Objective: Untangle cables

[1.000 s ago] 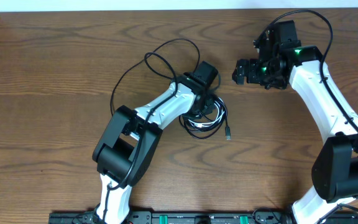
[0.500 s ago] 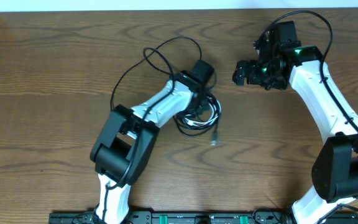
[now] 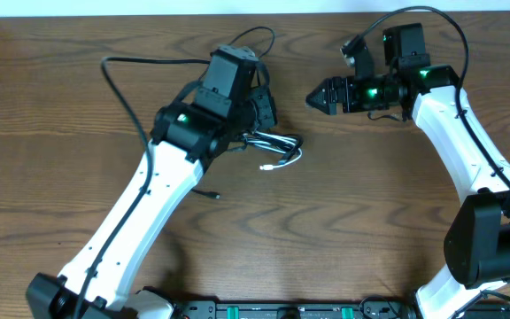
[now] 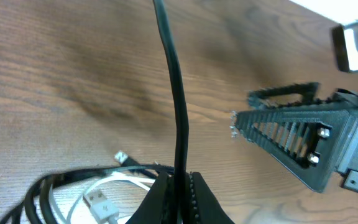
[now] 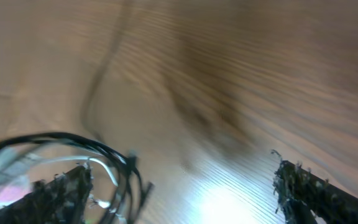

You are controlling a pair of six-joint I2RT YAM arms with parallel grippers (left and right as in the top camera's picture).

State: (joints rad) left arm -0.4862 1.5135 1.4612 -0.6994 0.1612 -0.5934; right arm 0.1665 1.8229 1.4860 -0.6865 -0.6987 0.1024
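Left gripper pinched the thin black cord, which ran straight. The glossy white cord lay looped beneath. Right gripper: lattice-ribbed fingers spread over the wood-grain table.

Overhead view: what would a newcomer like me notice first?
The left end effector, near the middle of the table, pinches the black cable, whose loops lie tangled with the white cable. Facing it from the right, the right end effector hovers open.
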